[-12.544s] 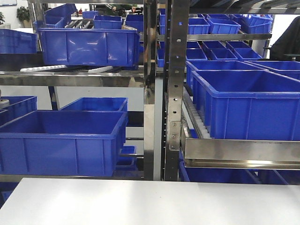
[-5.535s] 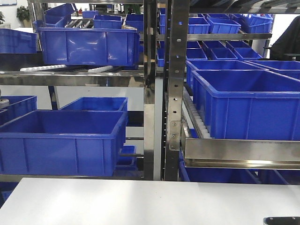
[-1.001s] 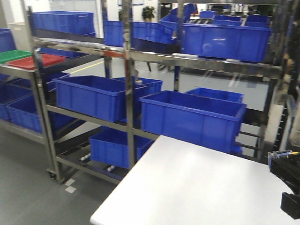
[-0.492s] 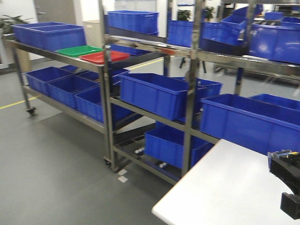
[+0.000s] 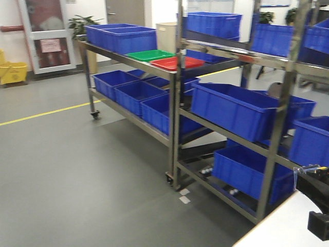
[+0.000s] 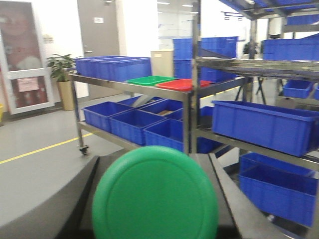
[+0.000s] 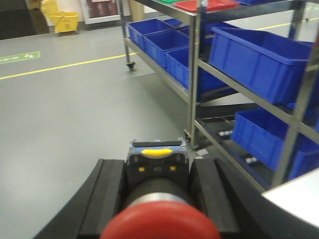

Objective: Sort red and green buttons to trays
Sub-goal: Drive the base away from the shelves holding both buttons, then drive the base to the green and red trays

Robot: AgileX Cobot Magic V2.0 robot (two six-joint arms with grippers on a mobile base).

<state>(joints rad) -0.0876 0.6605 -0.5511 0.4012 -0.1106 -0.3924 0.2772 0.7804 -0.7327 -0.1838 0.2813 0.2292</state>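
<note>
the left gripper (image 6: 154, 158) is clamped on the green button (image 6: 154, 199), whose round green cap fills the lower middle of the left wrist view and hides the base under it. the button is held up in the air, well short of the low steel rack (image 5: 123, 57), with its cap turned towards the camera and the rack standing beyond it

the right gripper (image 7: 156, 163) is closed on the red button (image 7: 159, 224). its red cap sits at the bottom edge of the right wrist view, and the dark base, with a yellow patch at its far end, lies tight between the two black fingers (image 7: 107, 194). this button is also well apart from the low steel rack, with open grey floor (image 5: 77, 170) between them

the green tray (image 5: 150, 55) and the red tray (image 5: 177, 63) lie side by side on the top shelf of the low steel rack, at its near end, the green one further along the shelf. past the green tray on the same shelf stand two blue crates (image 5: 121, 38), and more blue crates fill the shelf below the trays. a taller rack (image 5: 280, 118) with blue crates stands against the near end of the low steel rack, and a cream tub (image 5: 165, 36) shows behind its top shelf. a yellow line (image 5: 46, 113) crosses the floor behind the low steel rack, and a corner of the white table (image 5: 288, 231) shows in the front view well short of it, near the right gripper
</note>
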